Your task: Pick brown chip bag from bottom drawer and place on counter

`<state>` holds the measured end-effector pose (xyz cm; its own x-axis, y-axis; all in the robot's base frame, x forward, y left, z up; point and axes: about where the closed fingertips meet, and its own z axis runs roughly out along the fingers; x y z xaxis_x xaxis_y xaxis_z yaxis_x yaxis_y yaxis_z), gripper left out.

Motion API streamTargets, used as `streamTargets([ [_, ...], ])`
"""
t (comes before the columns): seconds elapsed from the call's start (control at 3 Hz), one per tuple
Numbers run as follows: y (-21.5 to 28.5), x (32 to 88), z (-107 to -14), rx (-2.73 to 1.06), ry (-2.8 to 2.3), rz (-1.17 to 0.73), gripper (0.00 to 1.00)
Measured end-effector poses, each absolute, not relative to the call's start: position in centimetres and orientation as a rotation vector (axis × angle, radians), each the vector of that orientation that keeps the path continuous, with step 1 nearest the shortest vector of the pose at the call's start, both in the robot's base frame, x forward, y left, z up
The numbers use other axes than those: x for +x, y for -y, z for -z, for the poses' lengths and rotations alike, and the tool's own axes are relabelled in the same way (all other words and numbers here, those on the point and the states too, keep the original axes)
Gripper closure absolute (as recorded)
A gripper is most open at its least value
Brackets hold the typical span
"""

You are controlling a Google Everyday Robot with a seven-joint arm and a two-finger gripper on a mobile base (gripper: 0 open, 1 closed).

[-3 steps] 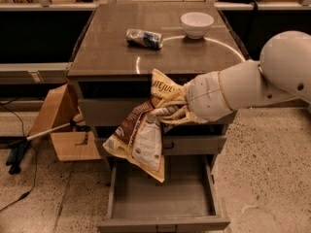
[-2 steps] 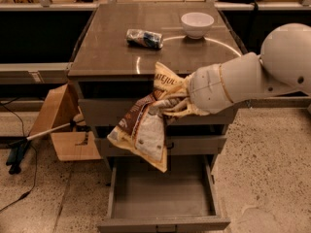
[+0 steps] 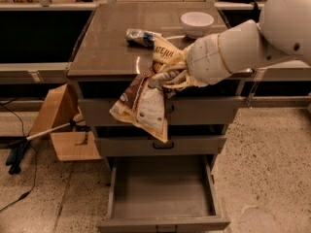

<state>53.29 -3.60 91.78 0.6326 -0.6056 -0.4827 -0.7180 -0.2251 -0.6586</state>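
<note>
One gripper (image 3: pixel 171 76) (counter (image 3: pixel 109 42) edge), clasping bag (image 3: pixel 143 106) — dangling

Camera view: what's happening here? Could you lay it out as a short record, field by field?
claw: at the front edge of the counter, above the drawers, shut on the brown chip bag
brown chip bag: hanging in the air from the claw, well above the bottom drawer
bottom drawer: pulled open, bare grey floor showing
counter: carries a white bowl and a blue-and-white packet
floor, left: open cardboard box
stage: bag out of the drawer, not yet on the counter
</note>
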Motion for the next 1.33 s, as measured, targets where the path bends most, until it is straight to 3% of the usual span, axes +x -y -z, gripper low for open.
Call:
streamTargets([
  [0.67, 3.9, 58.6, -96.9, -1.946, -1.027, 0.012, 1.00],
  [1.33, 5.8, 62.7, -96.0, -1.943, -1.101, 0.098, 1.00],
])
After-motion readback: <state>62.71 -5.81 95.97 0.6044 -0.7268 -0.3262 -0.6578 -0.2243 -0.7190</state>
